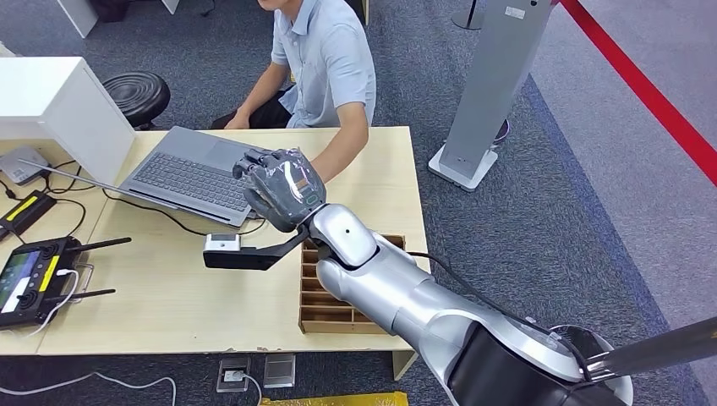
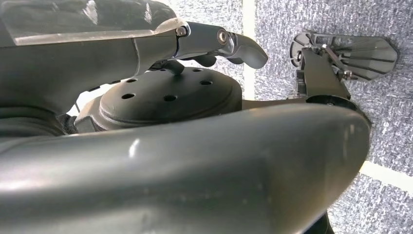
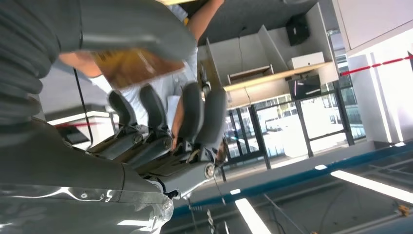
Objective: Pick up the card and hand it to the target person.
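Across the tabletop, the right hand pinches the card, raised near the person at the far edge; release remains.

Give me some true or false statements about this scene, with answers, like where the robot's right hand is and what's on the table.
1. The laptop on the table is open. True.
2. The right hand rests inside the wooden box. False: it is raised above the table, near the person's forearm.
3. A person sits behind the table. True.
4. The stool is red. False: it is black.
5. The right hand holds a flat brown card. True.
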`<state>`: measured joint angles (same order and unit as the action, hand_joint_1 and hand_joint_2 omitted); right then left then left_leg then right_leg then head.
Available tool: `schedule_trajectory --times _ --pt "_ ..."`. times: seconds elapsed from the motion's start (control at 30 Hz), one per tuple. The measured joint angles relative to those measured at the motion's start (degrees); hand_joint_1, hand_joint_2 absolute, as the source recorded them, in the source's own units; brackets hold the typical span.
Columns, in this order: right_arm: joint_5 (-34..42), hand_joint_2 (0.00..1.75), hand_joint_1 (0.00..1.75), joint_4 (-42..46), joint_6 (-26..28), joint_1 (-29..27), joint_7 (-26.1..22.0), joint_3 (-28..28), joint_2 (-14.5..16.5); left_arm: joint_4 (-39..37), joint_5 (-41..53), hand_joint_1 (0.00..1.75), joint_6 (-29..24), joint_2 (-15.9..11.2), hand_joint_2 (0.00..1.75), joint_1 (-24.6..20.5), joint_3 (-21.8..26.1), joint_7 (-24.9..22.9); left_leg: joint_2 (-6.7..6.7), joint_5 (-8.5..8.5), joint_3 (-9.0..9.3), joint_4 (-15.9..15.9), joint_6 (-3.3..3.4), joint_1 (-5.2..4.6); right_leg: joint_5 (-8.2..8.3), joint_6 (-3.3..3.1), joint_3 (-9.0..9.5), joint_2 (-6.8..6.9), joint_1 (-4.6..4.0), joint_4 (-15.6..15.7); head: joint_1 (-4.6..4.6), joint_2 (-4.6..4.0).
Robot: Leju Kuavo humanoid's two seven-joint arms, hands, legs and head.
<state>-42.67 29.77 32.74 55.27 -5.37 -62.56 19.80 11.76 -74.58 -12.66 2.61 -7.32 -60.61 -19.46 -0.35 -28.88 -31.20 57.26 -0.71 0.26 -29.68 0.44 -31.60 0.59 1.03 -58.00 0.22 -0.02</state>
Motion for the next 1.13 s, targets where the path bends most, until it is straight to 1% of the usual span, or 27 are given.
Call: schedule_trajectory --times 0.13,0.2,0.3,0.37,0.5,0.57,0.63,0.73,0.87,1.07,1.13 --pt "5.1 1.75 0.0 -0.1 -2.4 0.0 -2.3 0.6 0.0 0.0 -0.6 0.0 -0.2 0.0 0.0 0.0 0.0 -0.5 0.0 0.0 0.01 0.0 0.0 0.0 0.0 0.0 0.0 0.0 0.0 0.0 0.02 0.0" --pt "6.4 1.75 0.0 0.1 -3.7 -0.1 -3.4 1.6 -0.1 0.0 -0.8 0.0 -1.0 0.1 0.0 0.0 0.0 -1.2 0.0 0.0 0.02 0.0 0.0 0.0 0.0 0.0 0.0 0.0 0.0 0.0 0.02 0.0" --pt "6.5 1.75 0.0 1.8 -7.4 -1.2 -3.9 4.3 -0.8 0.1 -0.8 0.0 -2.9 0.5 0.0 0.0 0.0 -2.7 0.01 0.0 0.04 0.0 0.0 0.0 0.0 0.0 0.01 0.0 0.0 0.0 -0.01 0.0" --pt "6.8 1.75 0.0 4.8 -10.7 -3.0 -3.3 6.8 -2.0 0.1 -0.6 0.0 -4.8 1.0 0.0 0.0 0.0 -2.6 0.0 0.0 0.05 0.0 0.0 0.0 0.0 0.0 0.01 0.0 0.0 0.0 0.0 0.0" --pt "10.9 1.75 0.0 14.7 -19.7 -9.1 0.6 11.7 -5.8 0.7 1.4 0.0 -12.3 3.3 0.0 0.0 0.0 -0.9 -0.01 -0.01 0.06 0.0 0.02 -0.01 0.01 0.01 0.03 0.0 0.01 0.1 -0.02 0.0" --pt "14.2 1.75 0.0 20.2 -23.7 -12.6 2.3 14.0 -8.4 1.0 1.9 0.0 -14.4 4.3 0.0 0.0 0.0 -0.8 -0.02 -0.02 0.04 0.0 0.02 -0.01 0.02 0.03 0.04 0.01 0.01 0.2 0.1 0.0" --pt "16.7 1.75 0.0 25.1 -26.3 -15.4 2.6 16.2 -11.1 1.0 1.6 0.0 -14.3 4.6 0.0 0.0 0.0 -0.8 -0.02 -0.02 0.03 0.0 0.03 -0.02 0.03 0.04 0.02 0.0 0.02 0.2 0.17 0.0" --pt "18.1 1.75 0.0 30.9 -30.5 -18.3 2.1 18.8 -15.2 0.7 0.9 0.0 -12.6 4.6 0.0 0.1 0.0 -1.0 -0.02 -0.02 0.04 0.0 0.03 -0.04 0.03 0.05 0.03 -0.01 0.03 0.2 0.09 0.0" --pt "20.6 1.75 0.0 38.7 -36.6 -21.7 3.7 20.9 -20.1 0.2 0.8 0.0 -10.9 4.6 0.0 -0.1 0.0 -1.9 -0.01 -0.02 0.04 0.0 0.03 -0.04 0.04 0.05 0.03 -0.02 0.04 0.2 0.05 0.0" --pt "24.4 1.75 0.0 46.5 -39.8 -23.3 5.1 22.2 -24.6 -0.1 1.4 0.0 -9.8 4.5 0.0 -0.4 0.0 -3.4 0.0 -0.02 0.04 0.0 0.03 -0.05 0.04 0.05 0.04 -0.02 0.04 0.2 0.01 0.0" --pt "24.8 1.75 0.0 48.0 -40.6 -23.4 5.6 22.3 -25.6 -0.1 1.6 0.0 -9.8 4.5 0.0 -0.4 0.0 -3.6 0.0 -0.02 0.04 0.0 0.03 -0.05 0.04 0.06 0.04 -0.03 0.04 0.2 0.04 0.0"
